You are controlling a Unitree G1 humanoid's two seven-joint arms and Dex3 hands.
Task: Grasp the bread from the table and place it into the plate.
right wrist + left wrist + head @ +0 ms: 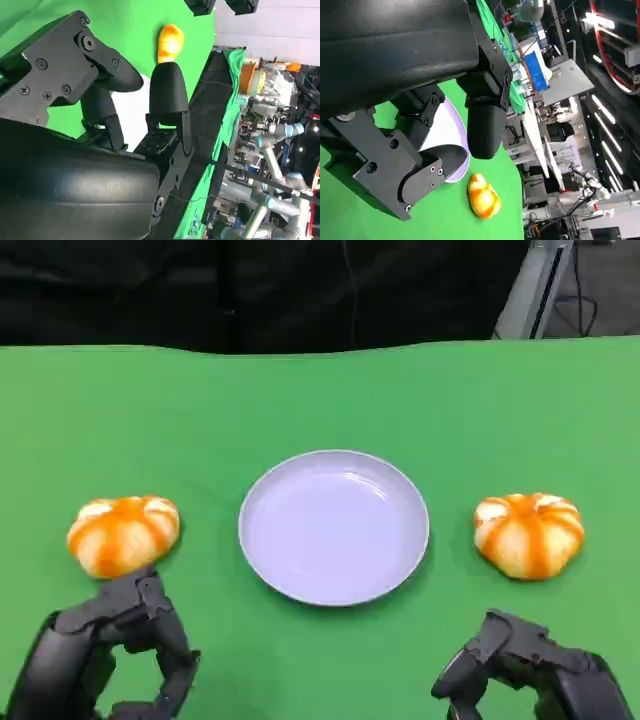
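Hands (pixel 110 650) (pixel 530 670) hover empty, fingers apart, at the tabletop's near edge; buns (pixel 123 533) (pixel 529 533) flank the plate (pixel 300 585), ungrasped.

bread (pixel 124 534): orange-white striped | plate (pixel 333 590): pale lilac | table (pixel 320 390): green

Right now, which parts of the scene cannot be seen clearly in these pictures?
- Head view: the left hand and right hand are cut off by the bottom edge.
- Left wrist view: the plate is mostly hidden behind the fingers.
- Right wrist view: the left bread looks blurred and small.
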